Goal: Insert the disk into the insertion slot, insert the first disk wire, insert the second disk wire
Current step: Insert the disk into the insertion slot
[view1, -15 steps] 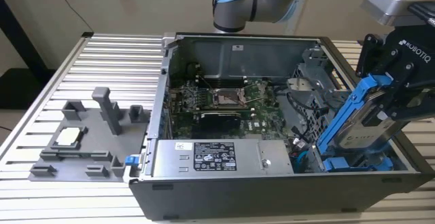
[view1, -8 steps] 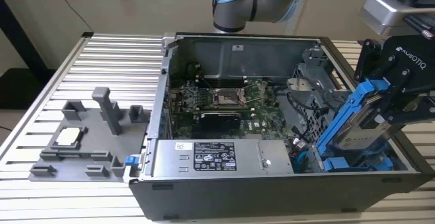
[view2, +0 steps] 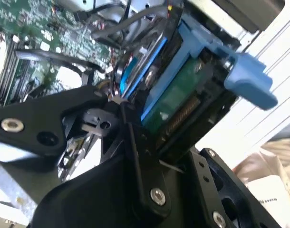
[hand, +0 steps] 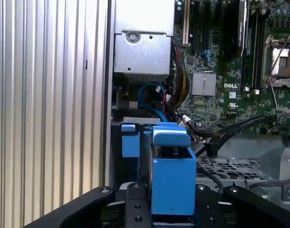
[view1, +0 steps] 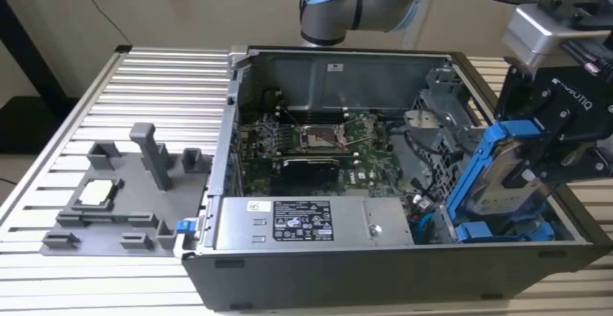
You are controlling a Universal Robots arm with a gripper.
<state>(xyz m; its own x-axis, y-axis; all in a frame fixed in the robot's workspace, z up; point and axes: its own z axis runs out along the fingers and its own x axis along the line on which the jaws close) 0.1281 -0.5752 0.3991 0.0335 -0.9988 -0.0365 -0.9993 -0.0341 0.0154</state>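
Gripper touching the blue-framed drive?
Touching. In the exterior view the gripper is clamped on the blue-framed drive, holding it tilted; in the second wrist view a finger presses its frame.

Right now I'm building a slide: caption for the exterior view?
Claw holds the disk, tilted, over the open case on the exterior view's right.
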